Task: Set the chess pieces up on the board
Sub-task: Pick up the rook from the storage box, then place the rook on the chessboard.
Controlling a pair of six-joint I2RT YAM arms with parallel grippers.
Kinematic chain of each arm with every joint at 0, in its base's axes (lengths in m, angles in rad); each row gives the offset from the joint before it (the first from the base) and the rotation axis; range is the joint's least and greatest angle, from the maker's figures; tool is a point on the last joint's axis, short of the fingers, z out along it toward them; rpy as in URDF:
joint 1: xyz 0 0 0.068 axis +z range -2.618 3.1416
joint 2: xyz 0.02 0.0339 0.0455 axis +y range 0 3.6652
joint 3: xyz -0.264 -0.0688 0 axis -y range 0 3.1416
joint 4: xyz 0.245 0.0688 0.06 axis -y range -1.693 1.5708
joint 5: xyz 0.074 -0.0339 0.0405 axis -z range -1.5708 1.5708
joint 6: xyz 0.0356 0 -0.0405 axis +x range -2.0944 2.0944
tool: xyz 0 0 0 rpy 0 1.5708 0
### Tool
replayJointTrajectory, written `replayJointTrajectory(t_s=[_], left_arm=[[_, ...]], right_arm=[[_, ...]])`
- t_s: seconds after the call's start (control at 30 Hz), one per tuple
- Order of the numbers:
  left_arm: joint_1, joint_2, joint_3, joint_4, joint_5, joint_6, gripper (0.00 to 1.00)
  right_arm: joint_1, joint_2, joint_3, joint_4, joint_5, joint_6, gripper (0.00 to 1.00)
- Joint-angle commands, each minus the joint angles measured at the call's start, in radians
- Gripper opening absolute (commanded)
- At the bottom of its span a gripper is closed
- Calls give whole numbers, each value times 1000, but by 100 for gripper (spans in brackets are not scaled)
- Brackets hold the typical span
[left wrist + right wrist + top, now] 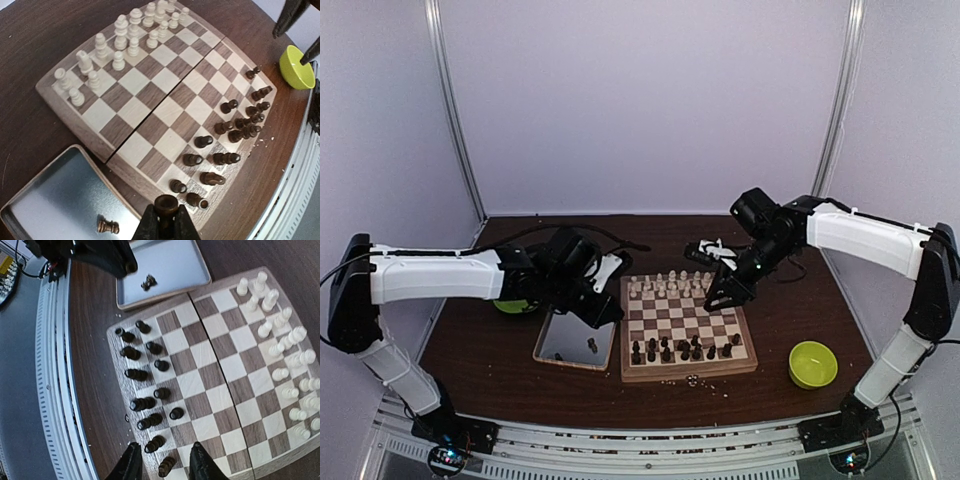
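So my left pincer [166,216] is squeezed nearly shut on a dark piece [165,204], and I've only got it by the very tips. That's bottom centre of the left wrist view, over the corner of the board [165,112] just beside the tray [45,200]. Worry 1: a tip grip on a tiny round thing can let it twist or pop out, and it'd drop on the board's rim or into the tray. Worry 2 is the crowd. The other dark chessmen [229,106] are bunched along the lower right of that view, some touching and all standing upright, so setting mine down among them could bowl a neighbour off the edge onto the bench [30,40]. My right pincer [165,450] is partly spread with nothing clamped, as far as I can tell. It hovers well above the board, around no chessman. The 2 arms are over the same board too, so they could bump. 2 loose chessmen lie in the tray, lower left, awkward to pinch. The cream chessmen [120,30] sit well apart, upper left.
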Motion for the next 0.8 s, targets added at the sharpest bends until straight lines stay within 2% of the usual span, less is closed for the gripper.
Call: replayJointTrajectory(t_s=[0.0,0.2,0.37,0.57,0.77], left_arm=[[-6,38,32,165,108,59,0],[-19,153,80,307,116,125,0],[-19,200,42,421,107,252,0],[-18,232,-54,579,136,340,0],[-18,320,-58,625,198,382,0]], right_arm=[[0,54,108,-74,-97,14,33],[-1,13,34,-14,-51,46,33],[-2,-33,-53,23,11,40,33],[-2,-14,-58,29,45,49,33],[-2,-15,-57,31,80,59,33]])
